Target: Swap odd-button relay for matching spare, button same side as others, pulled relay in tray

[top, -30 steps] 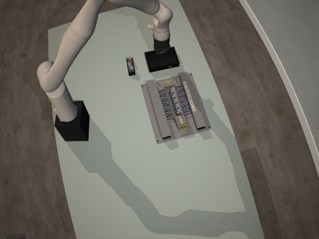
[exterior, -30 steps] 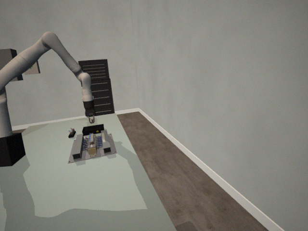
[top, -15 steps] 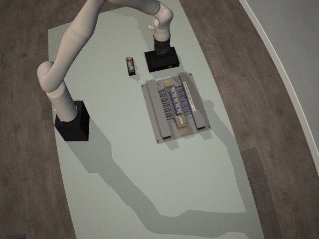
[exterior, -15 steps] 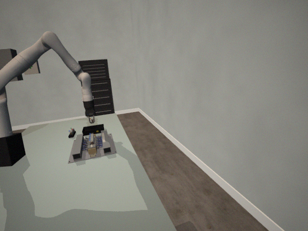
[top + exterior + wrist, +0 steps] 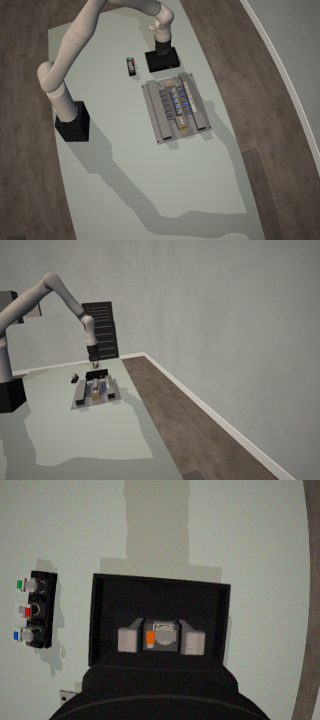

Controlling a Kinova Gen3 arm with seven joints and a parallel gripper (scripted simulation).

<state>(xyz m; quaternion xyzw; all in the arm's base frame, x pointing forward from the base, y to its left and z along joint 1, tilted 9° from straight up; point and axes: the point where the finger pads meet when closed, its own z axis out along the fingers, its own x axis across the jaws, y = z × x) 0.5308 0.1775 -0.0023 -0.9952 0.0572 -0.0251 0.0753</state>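
Observation:
My gripper (image 5: 95,364) (image 5: 160,630) is shut on a relay (image 5: 164,635) with an orange test button, upright, its button on the left in the wrist view. It holds the relay above the black tray (image 5: 155,69) (image 5: 90,375) (image 5: 96,620); the fingers are hidden in the top view. The black spare holder (image 5: 132,73) (image 5: 74,380) (image 5: 52,590) bears three spares: green-button (image 5: 127,58) (image 5: 20,584), red-button (image 5: 132,62) (image 5: 27,612) and blue-button (image 5: 129,68) (image 5: 16,635). The row on the panel shows several relays with blue buttons (image 5: 173,95); an empty socket cannot be made out.
The grey panel (image 5: 151,113) lies close in front of the tray. Two raised grey wire ducts (image 5: 158,111) (image 5: 199,113) flank the relay row, with blue and dark wires between. Tan blocks (image 5: 182,126) stand at the row's ends. The spare holder is beside the tray, towards the arm's base (image 5: 74,126).

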